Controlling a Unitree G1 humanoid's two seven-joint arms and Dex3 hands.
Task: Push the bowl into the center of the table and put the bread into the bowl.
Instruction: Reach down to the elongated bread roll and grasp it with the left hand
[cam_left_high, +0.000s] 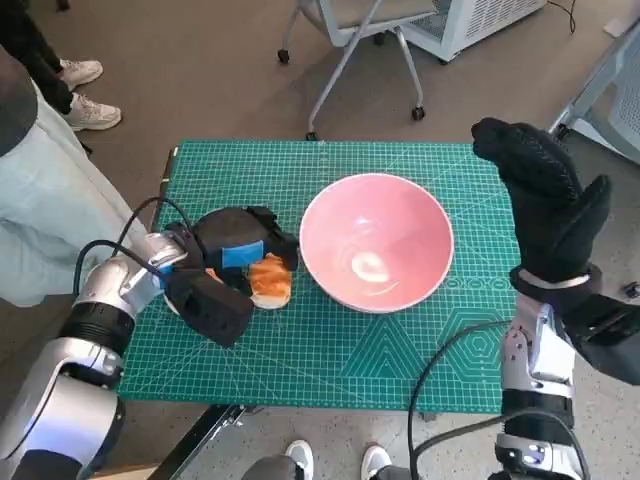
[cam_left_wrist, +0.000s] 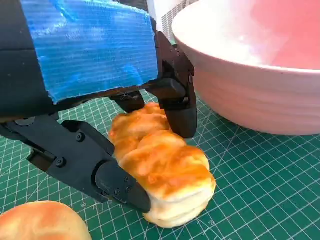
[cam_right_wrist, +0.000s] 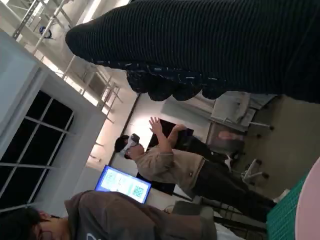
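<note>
The pink bowl (cam_left_high: 375, 255) stands empty on the green cutting mat (cam_left_high: 400, 370), slightly right of the table's middle. Just left of it lies a golden bread roll (cam_left_high: 270, 282). My left hand (cam_left_high: 235, 250) reaches over it. In the left wrist view the black fingers (cam_left_wrist: 180, 110) and thumb press against opposite sides of the bread (cam_left_wrist: 160, 170), which rests on the mat beside the bowl (cam_left_wrist: 250, 90). My gloved right hand (cam_left_high: 545, 195) is raised above the table's right edge, fingers together, holding nothing.
A second roll (cam_left_wrist: 40, 222) lies on the mat close to my left hand. A person's legs (cam_left_high: 50, 200) stand at the table's left side, and feet (cam_left_high: 300, 460) show at its near edge. A wheeled chair (cam_left_high: 370, 30) stands beyond the far edge.
</note>
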